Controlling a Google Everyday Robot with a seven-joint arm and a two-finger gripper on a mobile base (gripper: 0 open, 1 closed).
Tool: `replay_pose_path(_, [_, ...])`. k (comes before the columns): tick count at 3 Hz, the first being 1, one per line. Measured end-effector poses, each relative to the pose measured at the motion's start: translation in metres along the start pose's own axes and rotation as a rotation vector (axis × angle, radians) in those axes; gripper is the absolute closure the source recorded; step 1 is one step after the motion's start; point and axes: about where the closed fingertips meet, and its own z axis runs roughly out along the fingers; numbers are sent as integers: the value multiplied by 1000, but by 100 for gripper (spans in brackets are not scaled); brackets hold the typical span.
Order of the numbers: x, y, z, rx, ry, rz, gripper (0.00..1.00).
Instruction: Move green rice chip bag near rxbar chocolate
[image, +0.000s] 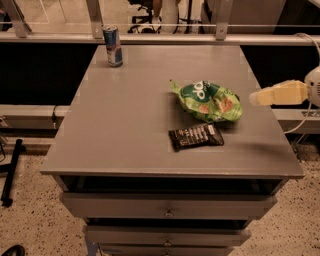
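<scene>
Leftmost, a blue drink can (112, 46) stands at the far corner of a grey table (125, 125), well apart from the other 2 items. Right of centre, the green rice chip bag (210, 101) lies flat on the tabletop. The rxbar chocolate (196, 136) sits just in front, nearly touching, so the bag looks already placed as asked. Further right, the gripper (257, 97) hangs near the table's right edge, beside the bag but clear of it, holding nothing. Open or closed cannot be told.
</scene>
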Motion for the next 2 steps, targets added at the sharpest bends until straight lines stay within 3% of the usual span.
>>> replay_pose_path(1, [4, -6, -9, 14, -2, -70, 0])
replay_pose_path(2, [4, -6, -9, 14, -2, -70, 0])
